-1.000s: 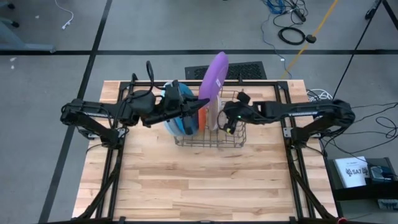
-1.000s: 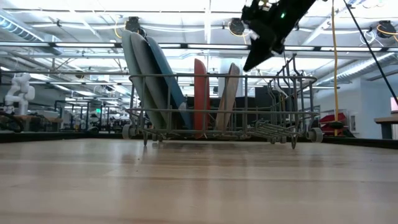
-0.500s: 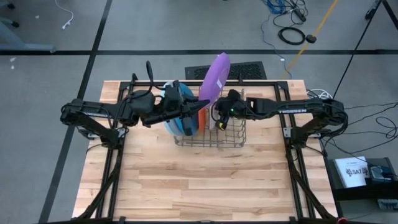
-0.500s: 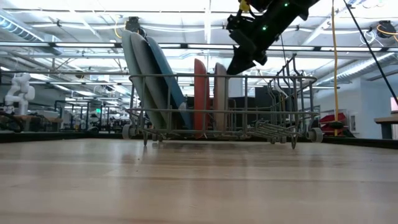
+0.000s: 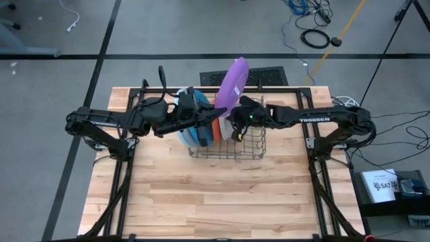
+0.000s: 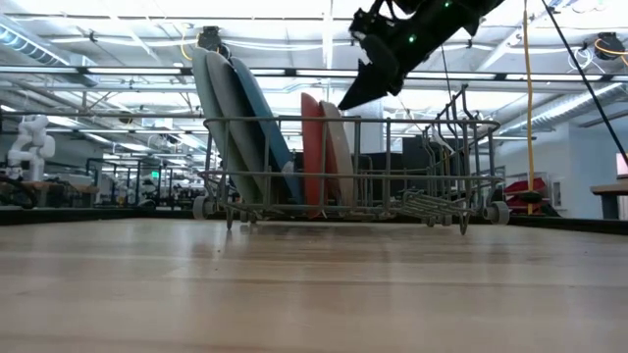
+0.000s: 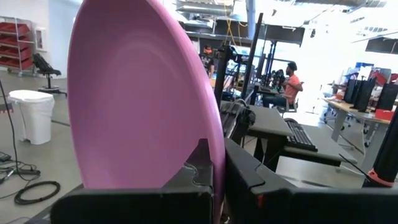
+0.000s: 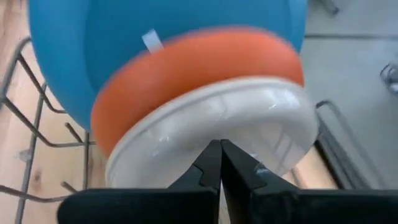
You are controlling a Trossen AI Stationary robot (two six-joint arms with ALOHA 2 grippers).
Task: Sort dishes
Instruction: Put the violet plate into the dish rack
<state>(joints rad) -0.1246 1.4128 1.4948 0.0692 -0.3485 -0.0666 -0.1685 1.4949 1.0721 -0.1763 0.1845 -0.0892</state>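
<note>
High view: the left gripper (image 5: 216,115), clamped on the purple plate (image 5: 232,83), holds it tilted above the wire rack (image 5: 248,151). The right gripper (image 5: 234,126), fingers together and empty, hangs over the rack's middle.

Low view: in the rack, the orange plate (image 6: 311,147) and off-white plate (image 6: 337,152) lean together just below the right gripper.

Left wrist view: the purple plate's rim sits between the fingers (image 7: 198,163).

Right wrist view: closed fingertips (image 8: 219,163) meet the off-white plate; the orange and blue plate (image 8: 74,50) stand behind.

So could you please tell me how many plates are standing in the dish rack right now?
5: light blue, pale grey, darker blue at one end of the dish rack; orange and off-white beside them. Others may be hidden. A sixth, the purple plate, is held above.
</note>
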